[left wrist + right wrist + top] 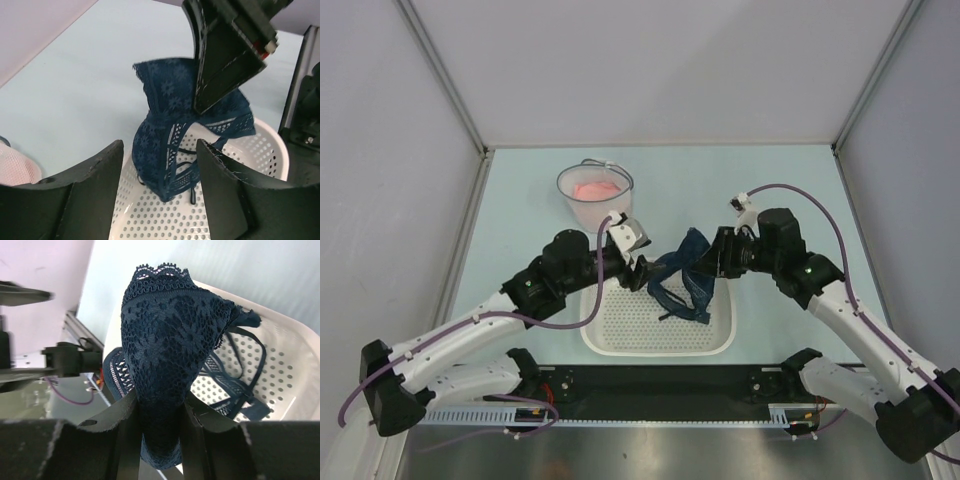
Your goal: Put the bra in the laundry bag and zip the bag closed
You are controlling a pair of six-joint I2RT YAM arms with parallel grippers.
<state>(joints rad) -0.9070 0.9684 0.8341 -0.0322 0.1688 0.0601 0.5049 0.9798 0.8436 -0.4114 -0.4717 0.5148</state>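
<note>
**Bra (680,278) pinched in right claw (160,400), left claw (159,145) spread beside it**

Far left: left wall panel (420,150), then a broad strip of pale table (515,215) before the laundry bag (594,200). Standing upright at rear left, mouth open upward, something pink (595,188) inside. Well short of the rear wall (660,70), with more table behind it.

Just right of the bag and nearer the arms: left claw, its 2 fingers spread wide, gripping nothing, poised over the rear rim of the white perforated basket (720,345). Seen through that gap in the left wrist view: dark blue lace, hanging, close to the fingers but not between them.

Centre: bra raised above the basket, well apart from the bag. One lace cup clamped tight by right claw, jaws pressed onto the fabric; straps trailing down into the basket.

Right: a wide band of table between the basket's right rim and the right wall panel (905,150).
</note>
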